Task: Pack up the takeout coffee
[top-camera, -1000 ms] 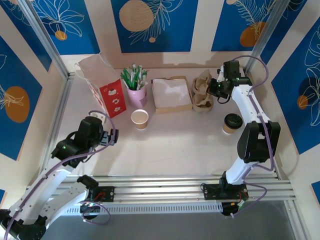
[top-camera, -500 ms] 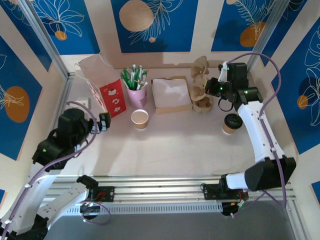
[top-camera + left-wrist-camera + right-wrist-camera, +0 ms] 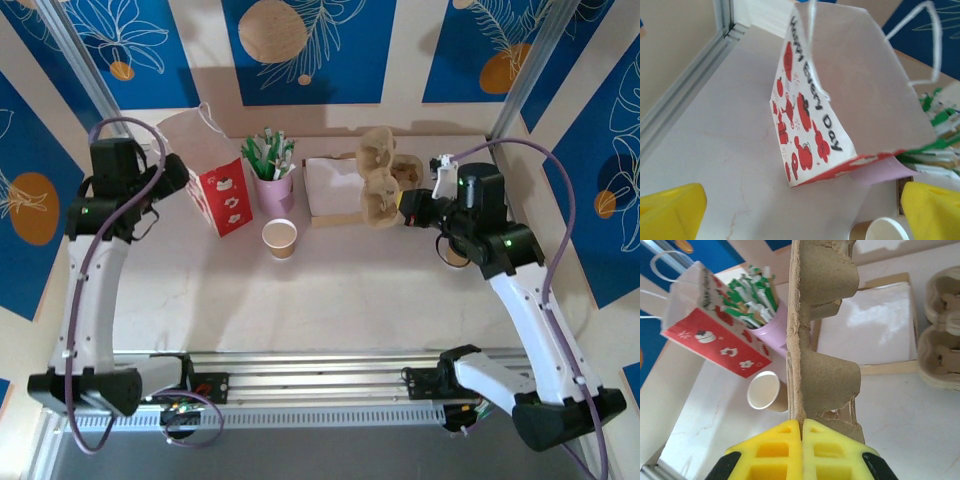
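- Our left claw (image 3: pixel 800 207), fingers apart, faces the red-and-white paper bag (image 3: pixel 850 90); a push could tip it.
- Our right claw (image 3: pixel 802 429) clamps the brown moulded-pulp cup carrier (image 3: pixel 825 375) by a thin edge; it could slip.
- The small kraft-brown paper cup (image 3: pixel 280 238) stands lidless on the counter (image 3: pixel 350 290).

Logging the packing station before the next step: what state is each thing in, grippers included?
paper cup: upright, no lid.
paper bag: standing on the table.
pink cup: upright, holding sticks.
cup carrier: in the air, on edge.
left gripper: open, empty.
right gripper: shut on the cup carrier.
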